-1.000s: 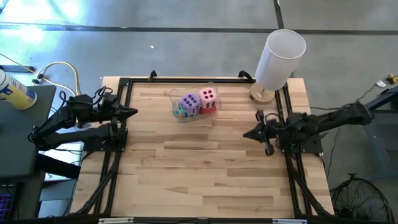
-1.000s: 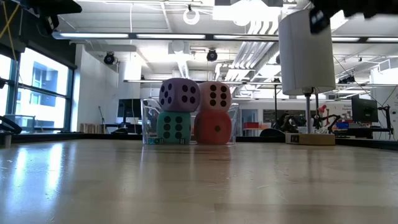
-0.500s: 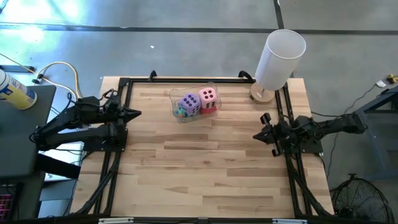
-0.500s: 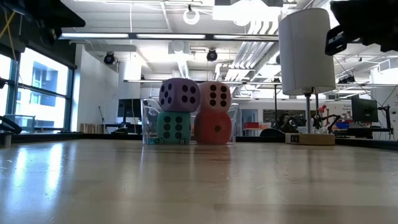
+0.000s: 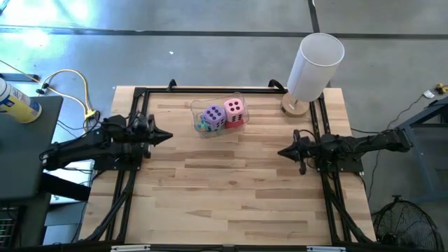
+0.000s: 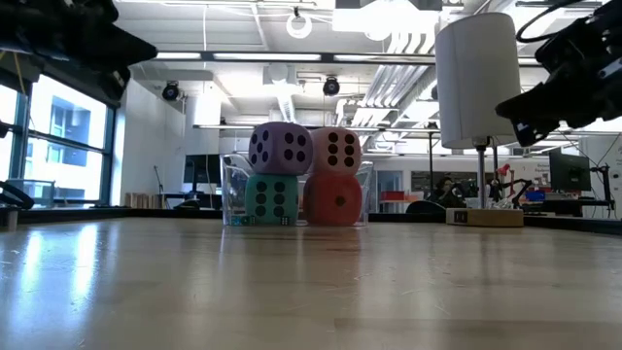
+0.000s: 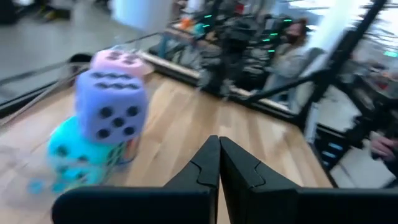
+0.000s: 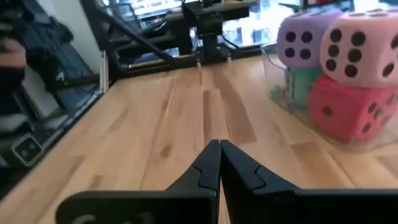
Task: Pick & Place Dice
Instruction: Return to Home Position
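The dice (image 5: 222, 115) sit in the bin (image 5: 199, 104), between and well apart from the left end effector (image 5: 166, 136) and the right end effector (image 5: 281, 151), both shut tight and empty.

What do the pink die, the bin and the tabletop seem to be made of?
Pink die: probably foam or soft plastic, matte; rounded corners, no glare.
Bin: clear, glossy plastic, likely; red die shows through its wall.
Table: wood planks, satin finish; visible grain and soft reflections.
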Tool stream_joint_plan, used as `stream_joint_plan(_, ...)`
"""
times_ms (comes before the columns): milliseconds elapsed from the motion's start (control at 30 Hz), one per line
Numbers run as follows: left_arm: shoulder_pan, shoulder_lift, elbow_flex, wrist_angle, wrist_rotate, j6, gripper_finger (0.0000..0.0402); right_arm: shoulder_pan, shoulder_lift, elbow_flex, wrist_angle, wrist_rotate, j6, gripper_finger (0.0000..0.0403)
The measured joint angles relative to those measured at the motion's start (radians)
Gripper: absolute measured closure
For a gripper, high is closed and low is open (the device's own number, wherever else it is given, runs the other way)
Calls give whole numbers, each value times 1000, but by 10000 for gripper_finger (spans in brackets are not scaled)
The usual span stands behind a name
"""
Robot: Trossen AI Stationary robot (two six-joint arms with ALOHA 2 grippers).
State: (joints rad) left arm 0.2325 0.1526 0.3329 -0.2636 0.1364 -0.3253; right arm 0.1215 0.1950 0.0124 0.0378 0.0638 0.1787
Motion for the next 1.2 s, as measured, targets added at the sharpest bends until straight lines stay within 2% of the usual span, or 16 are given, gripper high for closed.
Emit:
stream_joint_plan(133, 0, 0, -33, 68, 64, 70, 399, 0, 15, 2, -15, -4, 76, 401)
stream_joint_plan(233, 0, -1, -40, 72, 71, 118, 399, 1, 18, 2, -30, -40, 80, 401)
stream_joint_plan(400, 0, -1, -73, 79, 73, 154, 399, 1, 20, 2, -33, -41, 79, 401)
stream_joint_plan(500, 0, -1, -126, 111, 112, 154, 399, 1, 20, 2, -31, -41, 80, 401)
stream_joint_plan(667, 0, -1, -272, 342, 189, 117, 399, 0, 20, 1, -16, -40, 79, 401)
stream_joint_plan(767, 0, 0, -319, 457, 179, 122, 399, 1, 20, 0, -14, -40, 80, 401)
stream_joint_plan(1200, 1, 8, -323, 377, 154, 280, 399, 0, 20, -1, -8, -40, 79, 401)
